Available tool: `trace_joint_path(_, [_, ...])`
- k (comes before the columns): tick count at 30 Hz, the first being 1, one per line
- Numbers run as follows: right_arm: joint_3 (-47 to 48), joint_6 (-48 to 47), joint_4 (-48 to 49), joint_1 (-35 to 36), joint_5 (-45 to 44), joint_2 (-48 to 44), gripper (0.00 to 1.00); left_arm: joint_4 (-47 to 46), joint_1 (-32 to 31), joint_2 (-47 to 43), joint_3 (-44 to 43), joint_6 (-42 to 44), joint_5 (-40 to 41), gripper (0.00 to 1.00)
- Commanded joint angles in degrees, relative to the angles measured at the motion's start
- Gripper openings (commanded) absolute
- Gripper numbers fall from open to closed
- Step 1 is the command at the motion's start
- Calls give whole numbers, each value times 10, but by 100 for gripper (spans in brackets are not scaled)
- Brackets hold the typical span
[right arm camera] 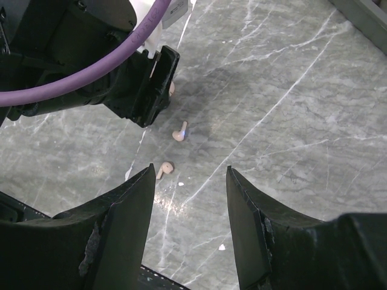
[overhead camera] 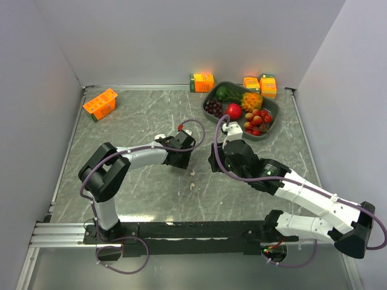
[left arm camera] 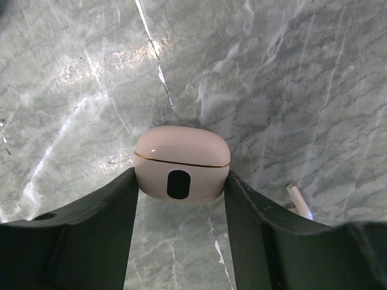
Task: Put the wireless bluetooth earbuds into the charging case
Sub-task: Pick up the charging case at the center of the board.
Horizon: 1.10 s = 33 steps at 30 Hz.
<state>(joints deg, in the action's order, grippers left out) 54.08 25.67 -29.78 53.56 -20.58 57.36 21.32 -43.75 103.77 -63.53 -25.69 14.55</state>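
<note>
Two earbuds (right arm camera: 179,133) lie loose on the table (overhead camera: 139,121) just beside the case (left arm camera: 181,151), on its side toward the right gripper (right arm camera: 188,175). That gripper hovers with jaws parted and empty. The earbuds sit ahead of it, between it and the case — but the left is the nearer arm. The left gripper (overhead camera: 181,158) clasps the case, a finger against each side. The lid is down — probably to be opened first. Stem directions are roughly opposite.

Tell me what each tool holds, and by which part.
The left tool clasps the closed charging case by its two opposite sides; the right tool holds nothing.
</note>
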Motion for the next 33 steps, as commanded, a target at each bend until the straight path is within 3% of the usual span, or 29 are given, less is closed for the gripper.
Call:
trace_joint_path(1, [5, 0, -2, -3, -14, -18, 58, -2, -3, 4, 12, -1, 11, 42])
trace_joint_path(2, [8, 1, -4, -3, -13, -19, 58, -5, -3, -4, 16, -1, 13, 28])
trace_joint_path(5, [16, 1, -8, -3, -10, -24, 58, -8, -2, -35, 21, -4, 23, 1])
trace_joint_path(14, [98, 7, -28, -5, 25, -25, 60, -121, -3, -226, 120, 10, 14, 1])
trace_joint_path(16, [119, 3, -27, -6, 50, -20, 63, -194, -4, -301, 178, 9, 15, 1])
trace_joint_path(18, [143, -7, -30, -8, 101, -7, 75, -277, -5, -361, 233, 20, -17, 1])
trace_joint_path(19, [150, -11, -34, -10, 115, -2, 78, -390, -7, -426, 306, 41, -40, 1])
trace_joint_path(21, [169, -19, -38, -13, 141, 10, 83, -501, -14, -485, 380, 59, -92, 1])
trace_joint_path(22, [174, -22, -41, -13, 147, 13, 84, -600, -17, -527, 439, 82, -108, 1])
trace_joint_path(23, [177, -28, -40, -16, 151, 16, 85, -627, -20, -542, 458, 95, -115, 1])
trace_joint_path(28, [212, -48, -59, -27, 187, 46, 87, -651, -43, -577, 488, 198, -231, 1])
trace_joint_path(33, [255, -70, -101, -27, 230, 103, 88, -618, -71, -573, 460, 251, -240, 1])
